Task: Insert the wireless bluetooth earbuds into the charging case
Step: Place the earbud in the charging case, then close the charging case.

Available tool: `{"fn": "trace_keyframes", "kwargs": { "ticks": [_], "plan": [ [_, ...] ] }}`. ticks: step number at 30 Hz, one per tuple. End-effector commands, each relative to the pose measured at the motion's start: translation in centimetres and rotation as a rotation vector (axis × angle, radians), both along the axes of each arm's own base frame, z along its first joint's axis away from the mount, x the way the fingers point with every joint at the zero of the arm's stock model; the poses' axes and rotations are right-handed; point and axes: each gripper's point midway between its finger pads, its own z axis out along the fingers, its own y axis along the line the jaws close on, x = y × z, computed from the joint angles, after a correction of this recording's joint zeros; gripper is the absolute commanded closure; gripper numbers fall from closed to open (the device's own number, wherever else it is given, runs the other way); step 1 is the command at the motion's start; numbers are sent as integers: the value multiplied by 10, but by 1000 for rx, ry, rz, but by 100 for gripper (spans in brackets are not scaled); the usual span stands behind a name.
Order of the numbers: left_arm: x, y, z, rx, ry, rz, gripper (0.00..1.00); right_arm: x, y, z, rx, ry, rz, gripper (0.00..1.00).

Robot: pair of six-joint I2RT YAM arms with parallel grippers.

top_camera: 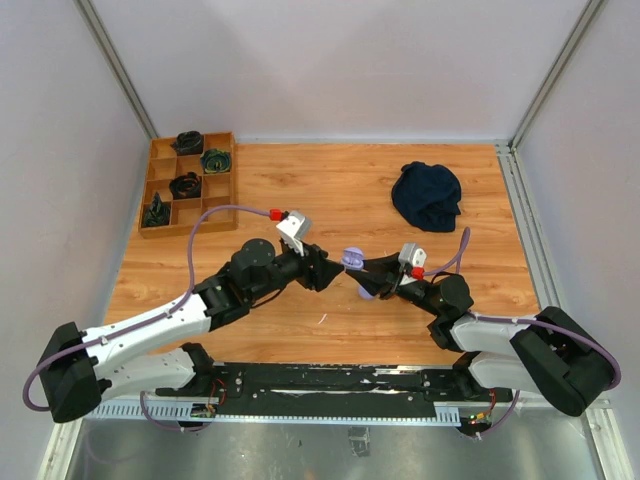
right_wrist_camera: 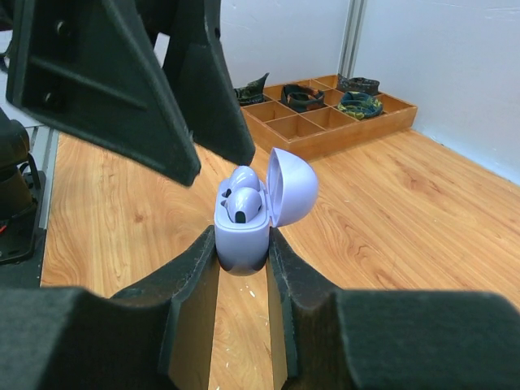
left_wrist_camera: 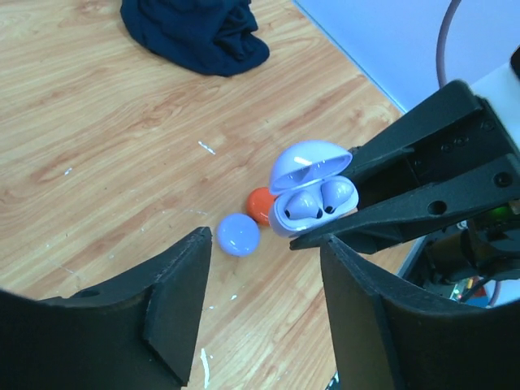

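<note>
Wireless bluetooth earbuds [right_wrist_camera: 244, 199] sit side by side in the lilac charging case [left_wrist_camera: 305, 166], lid flipped up, and the right gripper [right_wrist_camera: 242, 244] has that case pinched tight. The left gripper [left_wrist_camera: 264, 244] hangs just beside it, jaws apart, empty. A lilac puck [left_wrist_camera: 238, 235] and an orange-red puck [left_wrist_camera: 260, 205] lie on the surface [left_wrist_camera: 122, 162].

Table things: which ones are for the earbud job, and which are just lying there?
For the job: lilac charging case, lid open; earbuds sitting inside it; right gripper holding the case; left gripper, open beside it.
Just lying about: dark blue cloth; wooden tray; round lilac piece; round orange-red piece.
</note>
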Motion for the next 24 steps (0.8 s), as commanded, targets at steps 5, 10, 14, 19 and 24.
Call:
{"fn": "trace_keyframes", "kwargs": {
  "ticks": [5, 10, 14, 19, 24],
  "plan": [
    [-10, -4, 45, -99, 6, -176, 26, -3, 2, 21, 36, -72, 39, 95],
    [-5, -6, 44, -102, 72, -219, 18, -6, 5, 22, 33, -74, 65, 95],
    [-7, -12, 41, -112, 131, -284, 16, -8, 8, 23, 32, -75, 91, 95],
    [-6, -18, 34, -106, 186, -327, 15, -10, 9, 26, 35, -76, 108, 95],
    [-11, -24, 34, -124, 202, -375, 15, -11, 12, 27, 34, -73, 127, 96]
  ]
}}
